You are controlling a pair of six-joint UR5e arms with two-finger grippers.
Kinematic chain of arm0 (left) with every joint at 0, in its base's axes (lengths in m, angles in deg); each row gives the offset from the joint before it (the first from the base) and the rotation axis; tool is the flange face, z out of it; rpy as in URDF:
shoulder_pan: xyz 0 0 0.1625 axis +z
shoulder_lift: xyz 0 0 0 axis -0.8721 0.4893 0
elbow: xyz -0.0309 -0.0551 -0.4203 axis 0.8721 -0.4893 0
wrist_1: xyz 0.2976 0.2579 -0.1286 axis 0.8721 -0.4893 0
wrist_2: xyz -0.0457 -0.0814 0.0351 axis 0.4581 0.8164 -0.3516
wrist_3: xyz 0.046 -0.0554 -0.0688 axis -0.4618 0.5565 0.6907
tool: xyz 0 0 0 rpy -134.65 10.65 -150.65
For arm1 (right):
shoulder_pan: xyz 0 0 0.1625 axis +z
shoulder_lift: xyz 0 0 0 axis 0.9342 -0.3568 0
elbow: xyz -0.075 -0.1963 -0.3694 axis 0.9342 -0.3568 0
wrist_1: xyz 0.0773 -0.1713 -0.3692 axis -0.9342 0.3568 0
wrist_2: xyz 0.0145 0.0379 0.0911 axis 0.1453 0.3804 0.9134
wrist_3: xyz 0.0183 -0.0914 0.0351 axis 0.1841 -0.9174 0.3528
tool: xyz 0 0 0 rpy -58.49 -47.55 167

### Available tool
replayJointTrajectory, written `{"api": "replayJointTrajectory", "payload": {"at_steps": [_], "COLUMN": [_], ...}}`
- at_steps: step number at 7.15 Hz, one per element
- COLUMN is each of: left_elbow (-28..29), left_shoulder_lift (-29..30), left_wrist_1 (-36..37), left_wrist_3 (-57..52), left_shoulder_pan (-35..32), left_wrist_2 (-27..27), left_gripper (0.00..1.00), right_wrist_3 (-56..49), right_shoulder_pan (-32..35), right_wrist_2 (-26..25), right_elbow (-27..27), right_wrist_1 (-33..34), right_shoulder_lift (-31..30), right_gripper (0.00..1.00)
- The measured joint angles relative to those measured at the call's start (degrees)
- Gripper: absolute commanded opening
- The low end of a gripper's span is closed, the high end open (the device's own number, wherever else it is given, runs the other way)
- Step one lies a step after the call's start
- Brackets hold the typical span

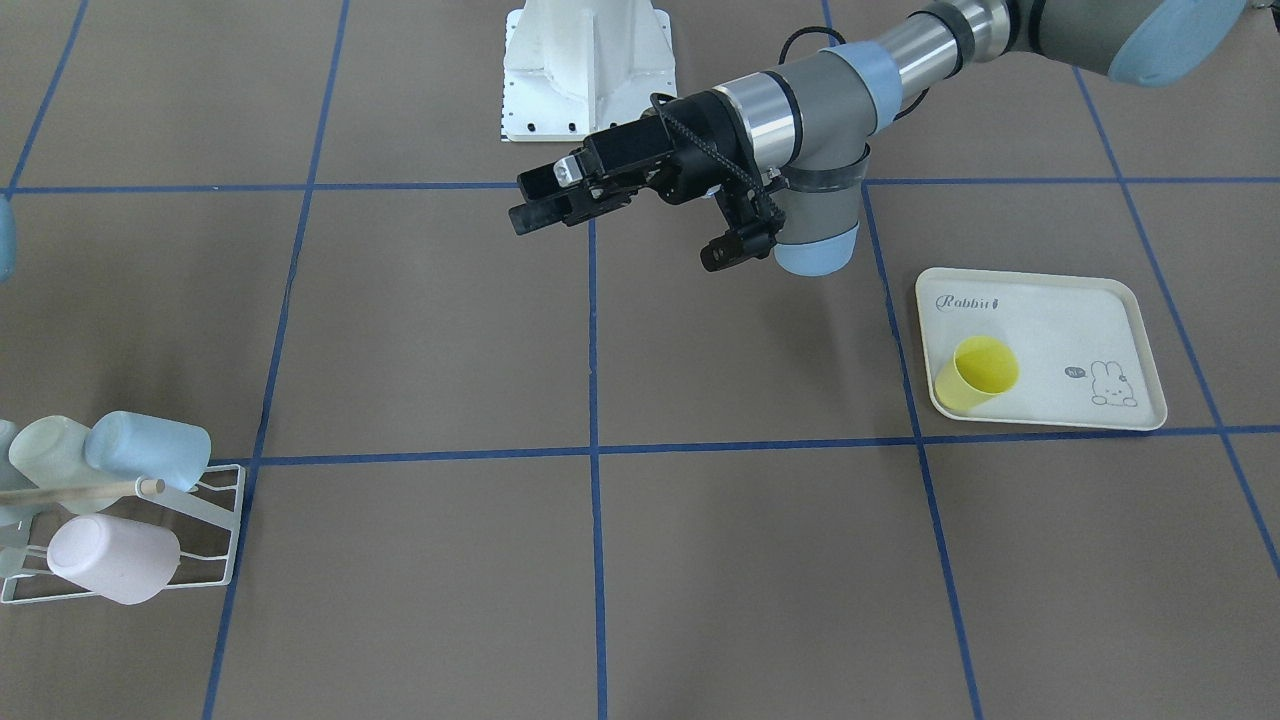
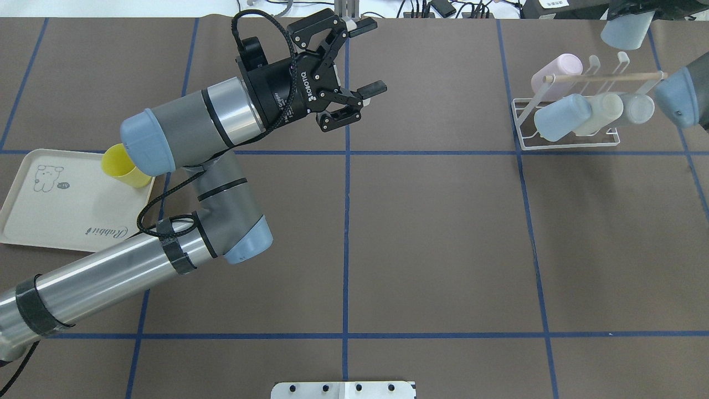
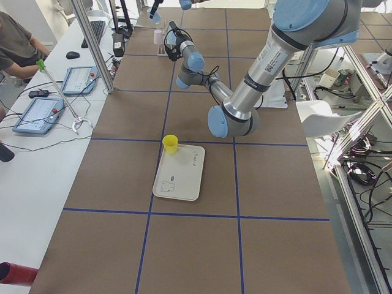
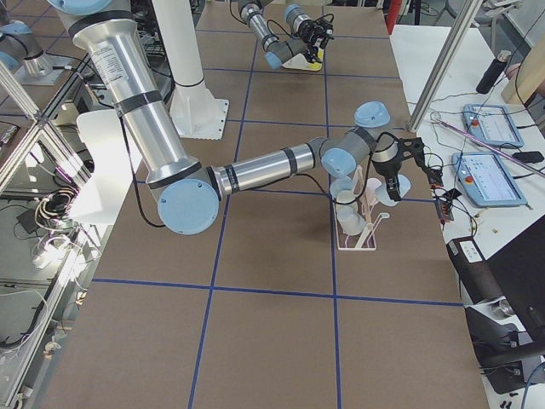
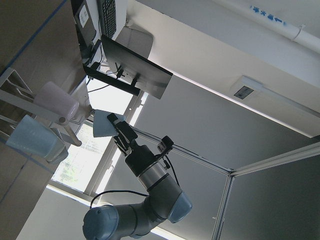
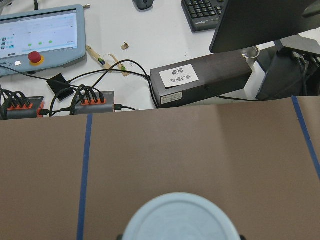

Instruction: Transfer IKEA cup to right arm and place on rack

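Cup first: the pale blue cup (image 2: 627, 32) hangs in the air just past the rack (image 2: 570, 147), on the side away from the robot. It is pinched in the right gripper (image 5: 118, 129), whose fingers are pressed against its sides. Which way its mouth faces I cannot tell from where I stand.

To my eye the handover is done and the placing is the step in hand. To do it well, I would pick one of the bare prongs on the rack's far row and tilt the cup so its mouth lines up with the prong's slant. Then slide it down along that slant rather than dropping it straight. It should stay off the wooden rod (image 2: 604, 77) and the cups beside it, and the fingers should part only once the cup is seated.

Well apart from the rack, toward the middle of the table (image 2: 432, 249), the left gripper (image 2: 370, 55) is spread wide and holds nothing. Farther from the rack again lies the cream tray (image 2: 66, 221), with a yellow cup (image 2: 117, 164) standing on one corner.

I count six cups: four on the rack, one held, one yellow. I count one rack, one rod, one tray, two arms, and two prongs I can see bare.
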Motion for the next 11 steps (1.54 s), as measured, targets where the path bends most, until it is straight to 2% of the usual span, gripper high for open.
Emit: {"api": "replayJointTrajectory", "payload": {"at_steps": [11], "left_elbow": [0.02], "left_shoulder_lift": [0.22], "left_wrist_1": [0.49], "left_wrist_3": [-0.04], "left_shoulder_pan": [0.33], "left_wrist_2": [0.0], "left_gripper": [0.95], "right_wrist_3": [-0.56], "right_shoulder_pan": [-3.21], "right_wrist_2": [-1.34], "right_elbow": [-1.77], "right_wrist_1": [-0.06], "right_shoulder_lift": [-0.18], "right_gripper": [0.0]}}
